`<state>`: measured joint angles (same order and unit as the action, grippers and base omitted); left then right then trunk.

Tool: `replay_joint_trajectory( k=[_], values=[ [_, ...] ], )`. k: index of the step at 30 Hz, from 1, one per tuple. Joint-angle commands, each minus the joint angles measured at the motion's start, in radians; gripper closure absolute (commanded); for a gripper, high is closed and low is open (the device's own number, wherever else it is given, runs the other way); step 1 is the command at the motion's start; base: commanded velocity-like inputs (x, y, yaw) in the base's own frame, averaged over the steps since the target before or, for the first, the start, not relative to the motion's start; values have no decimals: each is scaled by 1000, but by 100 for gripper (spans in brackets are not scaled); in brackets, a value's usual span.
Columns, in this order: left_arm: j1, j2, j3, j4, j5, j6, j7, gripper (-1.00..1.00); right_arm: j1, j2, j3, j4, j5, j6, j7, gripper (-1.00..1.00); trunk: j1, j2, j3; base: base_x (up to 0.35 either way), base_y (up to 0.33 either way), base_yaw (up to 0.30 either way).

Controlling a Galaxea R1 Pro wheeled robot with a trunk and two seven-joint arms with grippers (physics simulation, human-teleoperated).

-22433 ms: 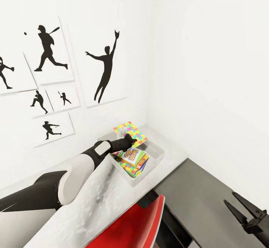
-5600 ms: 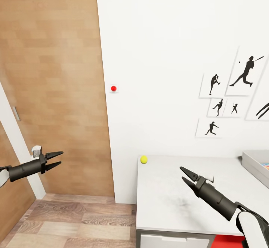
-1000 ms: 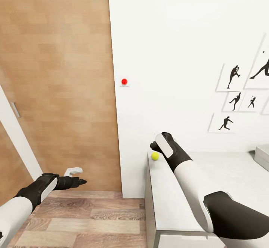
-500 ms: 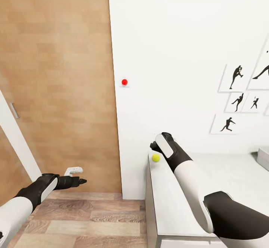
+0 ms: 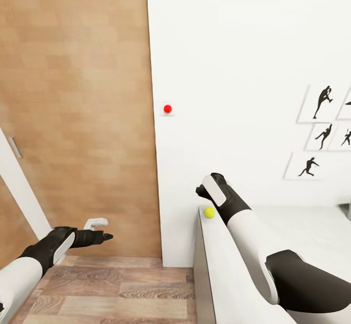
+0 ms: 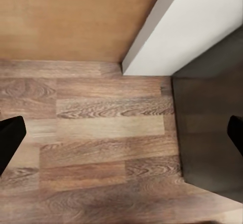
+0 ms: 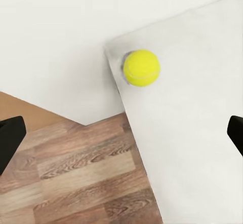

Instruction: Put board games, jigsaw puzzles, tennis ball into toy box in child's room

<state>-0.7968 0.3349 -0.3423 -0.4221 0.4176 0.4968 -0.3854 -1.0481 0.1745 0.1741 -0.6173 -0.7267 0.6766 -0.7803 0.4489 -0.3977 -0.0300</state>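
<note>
The tennis ball (image 5: pixel 209 212) is a small yellow-green ball lying at the table's (image 5: pixel 312 231) back corner, near the wall. My right gripper (image 5: pixel 201 192) hovers just above and beside it. In the right wrist view the tennis ball (image 7: pixel 142 68) lies on the pale table (image 7: pixel 202 133), ahead of the right gripper (image 7: pixel 121 133), whose jaws stand wide open and empty. My left gripper (image 5: pixel 108 236) hangs open and empty over the wood floor, seen in the left wrist view as the left gripper (image 6: pixel 121 138). The board games, jigsaw puzzles and bed are out of view; only the toy box's edge shows at the right of the head view.
A wooden door (image 5: pixel 73 119) fills the left side, with a white wall (image 5: pixel 243 70) and a red dot (image 5: pixel 167 109) beside it. Black silhouette pictures (image 5: pixel 324 124) hang at the right. Wood-plank floor (image 5: pixel 122 290) lies left of the table's end.
The whole view has shifted: wall, table and ball now sit slightly further right and lower in the picture. Both arms keep the same pose, and both grippers stay open.
</note>
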Motion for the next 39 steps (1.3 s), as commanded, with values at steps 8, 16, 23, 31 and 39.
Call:
replay_joint_trajectory(
  k=[8, 16, 23, 31, 39],
  values=[
    [-1, 1, -5, -1, 6, 4, -1, -100, -1, 0, 1, -1, -6, 3, -8, -100, 1, -2, -2, 119, 46, -58],
    [-1, 1, -4, -2, 7, 7, -2, -100, -1, 0, 1, -1, -6, 3, -8, -100, 1, -2, -2, 119, 3, -82],
    [-1, 3, 1, -4, 9, 16, -8, -100, -1, 0, 1, -1, -6, 3, -8, -100, 1, -2, -2, 17, 0, -8],
    [-1, 4, 7, -3, 10, 18, -9, -100, -1, 0, 1, -1, -6, 3, -8, -100, 1, -2, -2, 1, 0, -1],
    [-1, 4, 8, -3, 10, 19, -9, -100, -1, 0, 1, -1, -6, 3, -8, -100, 1, -2, -2, 0, 0, 0]
  ],
)
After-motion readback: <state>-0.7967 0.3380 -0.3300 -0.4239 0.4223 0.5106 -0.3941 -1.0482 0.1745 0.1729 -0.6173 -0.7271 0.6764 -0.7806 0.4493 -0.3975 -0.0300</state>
